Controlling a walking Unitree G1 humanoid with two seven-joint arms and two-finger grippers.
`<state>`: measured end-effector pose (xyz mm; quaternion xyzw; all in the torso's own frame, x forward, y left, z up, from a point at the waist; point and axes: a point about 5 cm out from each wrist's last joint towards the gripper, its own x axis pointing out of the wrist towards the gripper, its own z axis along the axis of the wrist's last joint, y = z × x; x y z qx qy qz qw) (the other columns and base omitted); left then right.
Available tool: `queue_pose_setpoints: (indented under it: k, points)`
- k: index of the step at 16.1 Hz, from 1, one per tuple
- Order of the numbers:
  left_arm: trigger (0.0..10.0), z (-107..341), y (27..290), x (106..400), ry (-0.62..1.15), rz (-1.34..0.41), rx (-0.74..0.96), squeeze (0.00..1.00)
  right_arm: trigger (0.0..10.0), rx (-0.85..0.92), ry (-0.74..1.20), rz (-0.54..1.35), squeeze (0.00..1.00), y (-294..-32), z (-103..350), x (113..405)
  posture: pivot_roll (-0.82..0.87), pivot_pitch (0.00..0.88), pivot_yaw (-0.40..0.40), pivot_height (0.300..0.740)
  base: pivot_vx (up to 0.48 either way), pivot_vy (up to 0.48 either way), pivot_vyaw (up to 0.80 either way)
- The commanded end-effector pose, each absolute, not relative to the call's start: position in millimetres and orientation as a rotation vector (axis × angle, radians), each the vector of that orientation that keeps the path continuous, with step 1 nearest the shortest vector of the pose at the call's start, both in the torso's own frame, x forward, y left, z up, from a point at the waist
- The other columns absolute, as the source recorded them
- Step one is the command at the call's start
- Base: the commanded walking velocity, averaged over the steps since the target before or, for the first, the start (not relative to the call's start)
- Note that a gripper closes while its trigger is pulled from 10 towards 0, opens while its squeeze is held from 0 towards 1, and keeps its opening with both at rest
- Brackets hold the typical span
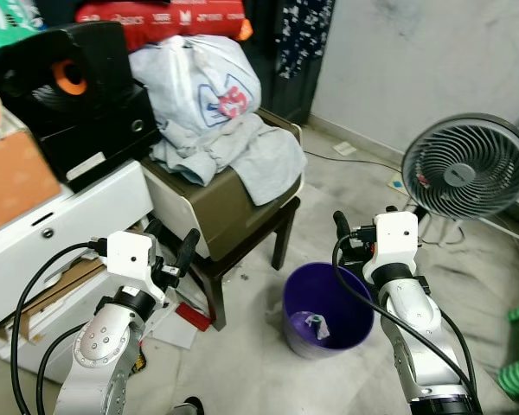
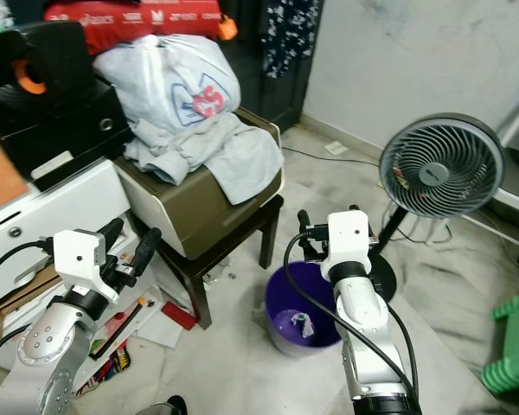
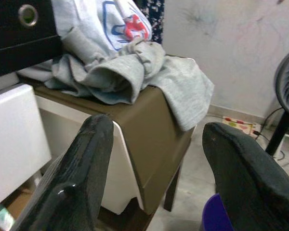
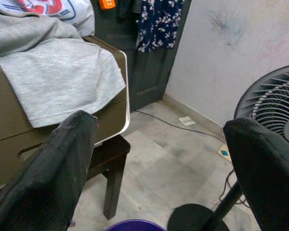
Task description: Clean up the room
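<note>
**Both tools empty above a part-filled bin, clutter left on the floor**

The purple bin (image 1: 327, 309) stands on the floor at lower centre of the head view, beside a dark stool (image 1: 242, 251). One small crumpled scrap (image 1: 315, 325) already lies in its bottom, so a little of the tidying looks done. Much appears to be left: papers and flat packets (image 2: 130, 333) are strewn on the floor at the lower left, under the edge of the white cabinet (image 1: 60, 233), and grey clothes (image 1: 233, 147) with a white plastic bag (image 1: 199, 82) are heaped on the brown box (image 1: 221, 207) that rests on the stool.

The left tool (image 1: 169, 251) is raised at the lower left of the frame, its two black fingers spread with nothing between them; the floor papers lie just below and beside it, and the clothes pile sits above and ahead. The right tool (image 1: 350, 235) hangs over the far rim of the bin, fingers likewise spread and empty, with the standing fan (image 1: 467, 166) close at its right. The bin lies between the two arms, nearer the right one.
</note>
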<state>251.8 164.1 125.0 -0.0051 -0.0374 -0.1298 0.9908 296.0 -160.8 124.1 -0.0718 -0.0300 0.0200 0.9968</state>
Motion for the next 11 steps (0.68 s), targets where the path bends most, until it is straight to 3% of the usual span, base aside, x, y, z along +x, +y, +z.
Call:
queue_pose_setpoints:
  k: [1, 6, 11]
  points:
    - [10.0, 126.2, 162.1, 252.3, -0.075, -0.279, -0.018, 0.0, 10.0, -0.151, -0.063, 0.039, 0.0, -163.0, 126.7, 296.6, -0.13, 0.122, -0.057, 0.74, 0.0, 0.0, 0.0]
    - [10.0, 127.5, 159.6, 251.1, -0.083, -0.304, -0.041, 0.0, 10.0, -0.151, -0.06, 0.052, 0.0, -161.2, 125.9, 298.1, -0.13, 0.115, -0.06, 0.74, 0.0, 0.0, 0.0]
    - [10.0, 127.7, 158.8, 251.4, -0.084, -0.321, -0.045, 0.0, 10.0, -0.149, -0.059, 0.055, 0.0, -160.3, 125.5, 298.6, -0.13, 0.111, -0.058, 0.74, 0.0, 0.0, 0.8]
